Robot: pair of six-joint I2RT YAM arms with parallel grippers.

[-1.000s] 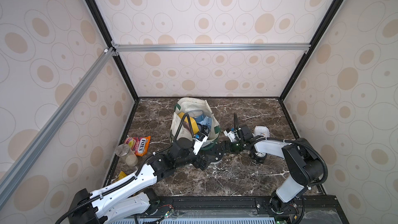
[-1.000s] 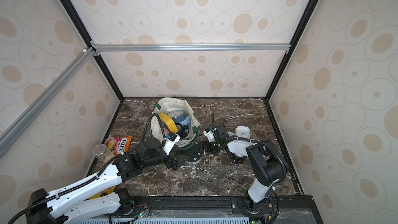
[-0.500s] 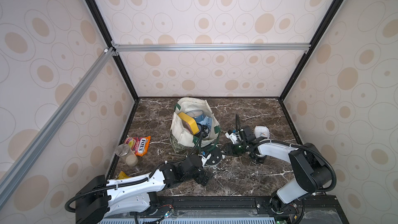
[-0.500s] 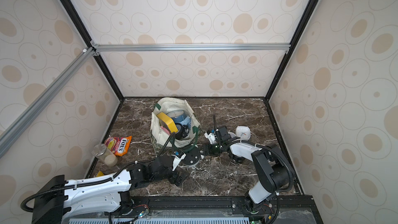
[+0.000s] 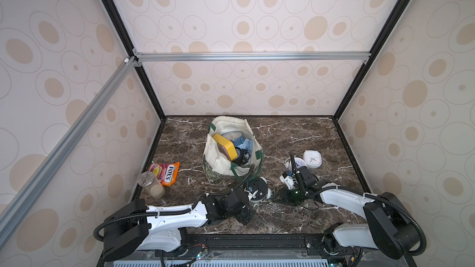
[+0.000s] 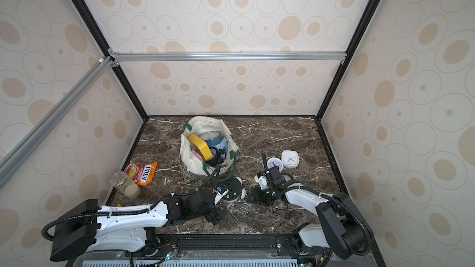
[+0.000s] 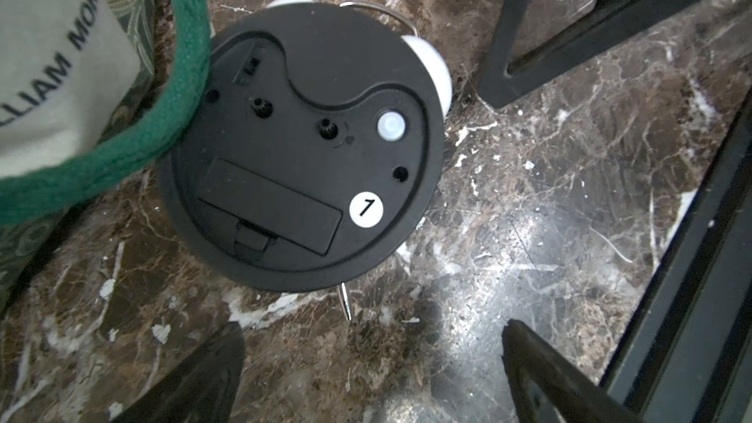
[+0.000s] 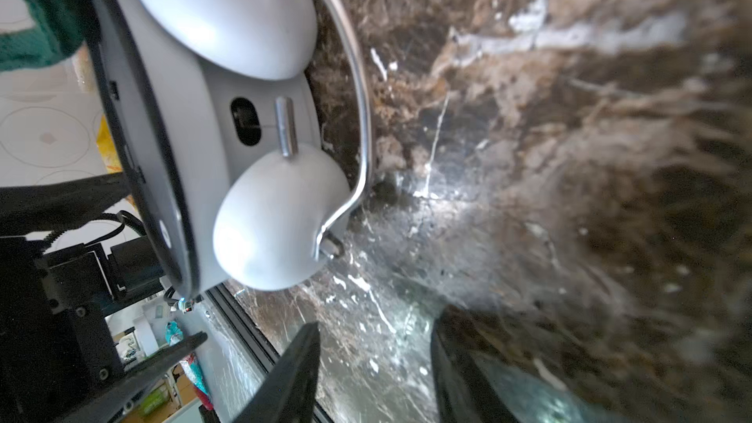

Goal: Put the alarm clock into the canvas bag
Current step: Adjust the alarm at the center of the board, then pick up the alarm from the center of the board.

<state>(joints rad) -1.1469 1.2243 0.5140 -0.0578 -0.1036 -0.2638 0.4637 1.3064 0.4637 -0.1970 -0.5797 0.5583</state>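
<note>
— What was changed?
— The left gripper (image 7: 372, 325) was drawn back from the canvas bag (image 5: 221, 160), fingers (image 7: 203, 376) spread; the right gripper (image 8: 374, 323) fingers (image 8: 293, 372) are parted, empty.
— The alarm clock (image 7: 301, 148)?
— Laid face-down on the desk (image 5: 295, 137), black-backed, against the strap (image 7: 179, 115).

Bright, even; tabletop (image 7: 525, 229) glare; rt-wrist view blurry.

White twin-bell alarm clock (image 7: 301, 148) face-down, black back up, touching green handle of off-white canvas bag (image 5: 217, 163)
</note>
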